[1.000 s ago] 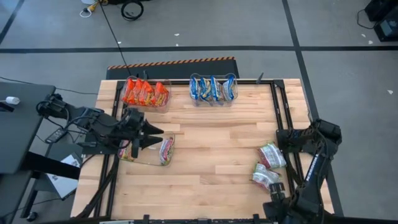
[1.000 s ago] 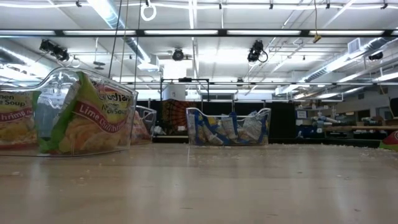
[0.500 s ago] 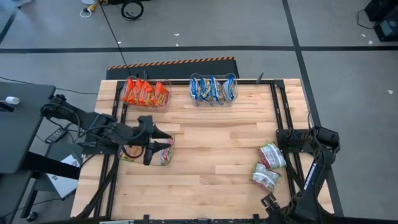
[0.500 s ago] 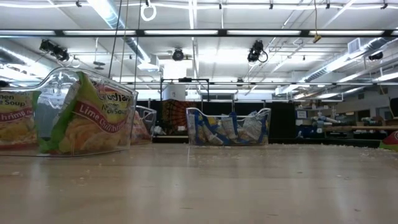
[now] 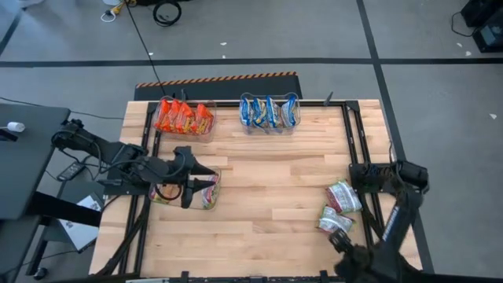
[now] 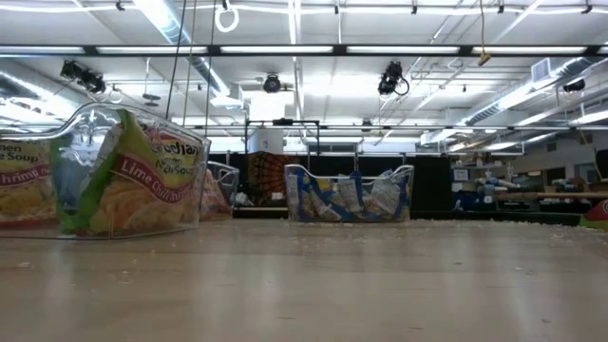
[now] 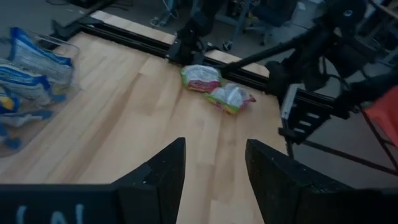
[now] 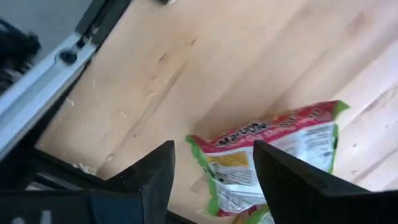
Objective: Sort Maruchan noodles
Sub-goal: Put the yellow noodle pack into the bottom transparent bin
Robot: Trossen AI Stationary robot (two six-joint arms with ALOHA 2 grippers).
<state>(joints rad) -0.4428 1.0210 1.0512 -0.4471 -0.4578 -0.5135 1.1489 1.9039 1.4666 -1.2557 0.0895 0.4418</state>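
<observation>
Currently the left end effector (image 5: 206, 174) hovers with fingers parted and empty over the clear bin (image 5: 189, 193) of green packets (image 6: 133, 180) at the desk's (image 5: 267, 173) left side. The right end effector (image 8: 211, 171) also stands open, holding nothing, above the two loose green-and-white packets (image 5: 343, 196) near the right edge. Orange-red packets (image 5: 183, 118) and blue packets (image 5: 269, 112) sit in bins along the far edge.
</observation>
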